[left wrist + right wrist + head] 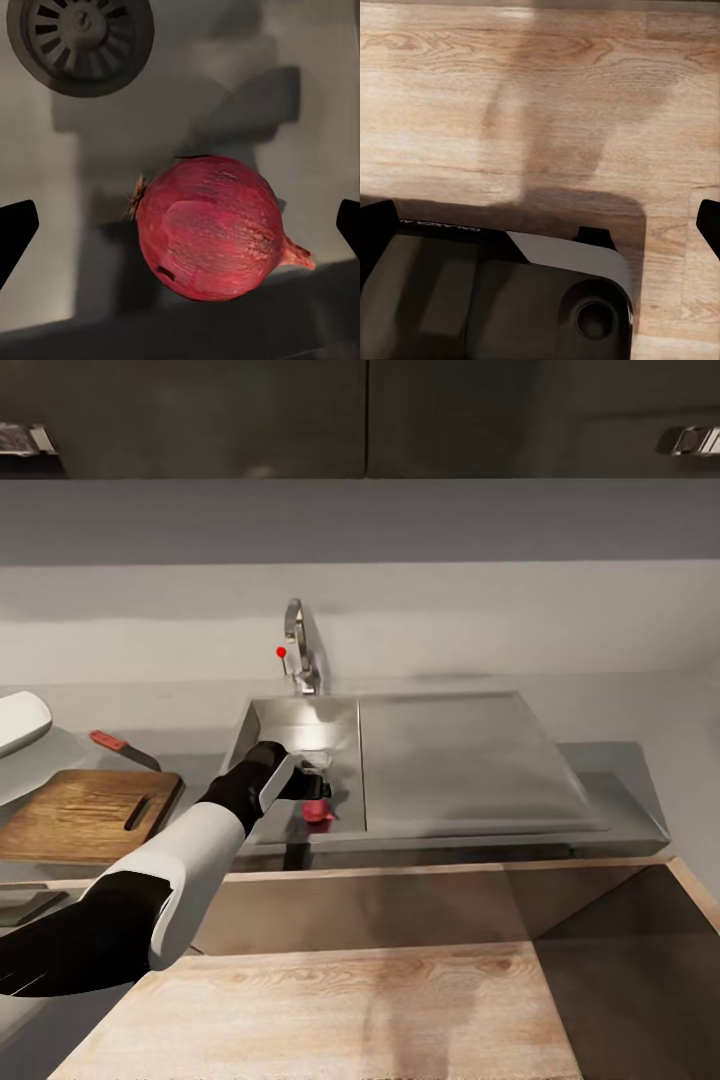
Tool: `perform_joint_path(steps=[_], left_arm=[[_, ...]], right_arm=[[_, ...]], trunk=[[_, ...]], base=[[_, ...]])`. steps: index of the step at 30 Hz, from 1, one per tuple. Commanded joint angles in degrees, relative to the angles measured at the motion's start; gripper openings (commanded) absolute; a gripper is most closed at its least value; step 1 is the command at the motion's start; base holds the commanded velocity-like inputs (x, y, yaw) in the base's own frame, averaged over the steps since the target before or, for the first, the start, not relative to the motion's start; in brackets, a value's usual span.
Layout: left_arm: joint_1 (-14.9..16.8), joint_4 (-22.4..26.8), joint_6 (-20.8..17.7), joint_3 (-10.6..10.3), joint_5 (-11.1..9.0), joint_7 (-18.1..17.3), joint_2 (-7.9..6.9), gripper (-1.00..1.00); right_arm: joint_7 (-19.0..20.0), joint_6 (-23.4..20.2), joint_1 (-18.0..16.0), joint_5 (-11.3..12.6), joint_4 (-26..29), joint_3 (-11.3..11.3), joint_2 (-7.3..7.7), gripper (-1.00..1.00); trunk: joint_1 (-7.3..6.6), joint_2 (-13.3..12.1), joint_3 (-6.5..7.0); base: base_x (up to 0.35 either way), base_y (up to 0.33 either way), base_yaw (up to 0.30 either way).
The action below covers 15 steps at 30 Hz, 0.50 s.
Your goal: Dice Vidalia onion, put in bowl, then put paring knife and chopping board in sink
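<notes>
A red-skinned onion (pixel 210 225) lies on the floor of the light-grey sink (pixel 300 722), a short way from the round drain (pixel 80 41). My left gripper (pixel 316 788) is down in the basin just above the onion (pixel 320 812). It is open, with its dark fingertips (pixel 15 232) wide on either side and not touching the bulb. On the grey countertop (pixel 625 765), left of the sink, rest the brown chopping board (pixel 85 812), the red-handled paring knife (pixel 120 748) and an edge of the white bowl (pixel 18 722). My right gripper (pixel 540 225) is open over the wooden floor.
The chrome tap (pixel 297 645) with its red-tipped lever stands behind the basin. The flat drainboard wing (pixel 460 760) stretches right of the basin. Dark wall cabinets (pixel 200 420) hang above. A pale wooden surface (pixel 330 1010) lies in front, below the counter. The robot's dark base (pixel 495 292) sits under my right gripper.
</notes>
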<state>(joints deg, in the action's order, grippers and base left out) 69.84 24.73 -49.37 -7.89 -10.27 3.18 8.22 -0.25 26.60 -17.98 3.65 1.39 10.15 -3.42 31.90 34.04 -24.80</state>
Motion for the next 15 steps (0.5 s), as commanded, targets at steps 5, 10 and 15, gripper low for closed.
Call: perform_joint_path(steps=[5, 10, 15], left_arm=[[0.0, 0.1, -0.2, -0.4, -0.5, 0.3, 0.0, 1.0], [0.0, 0.0, -0.2, -0.4, -0.6, 0.3, 0.01, 1.0], [0.0, -0.1, -0.2, -0.4, -0.5, 0.3, -0.02, 1.0]], right_arm=[[0.0, 0.2, 0.0, 0.4, -0.1, 0.4, -0.01, 1.0], [0.0, 0.2, 0.0, 0.4, -0.1, 0.4, -0.01, 1.0], [0.0, 0.2, 0.0, 0.4, -0.1, 0.4, -0.01, 1.0]], trunk=[[0.02, 0.1, -0.53], [0.02, 0.1, -1.0], [0.02, 0.1, -1.46]], base=[[0.008, 0.0, 0.0], [0.001, 0.0, 0.0], [0.0, -0.108, 0.0]])
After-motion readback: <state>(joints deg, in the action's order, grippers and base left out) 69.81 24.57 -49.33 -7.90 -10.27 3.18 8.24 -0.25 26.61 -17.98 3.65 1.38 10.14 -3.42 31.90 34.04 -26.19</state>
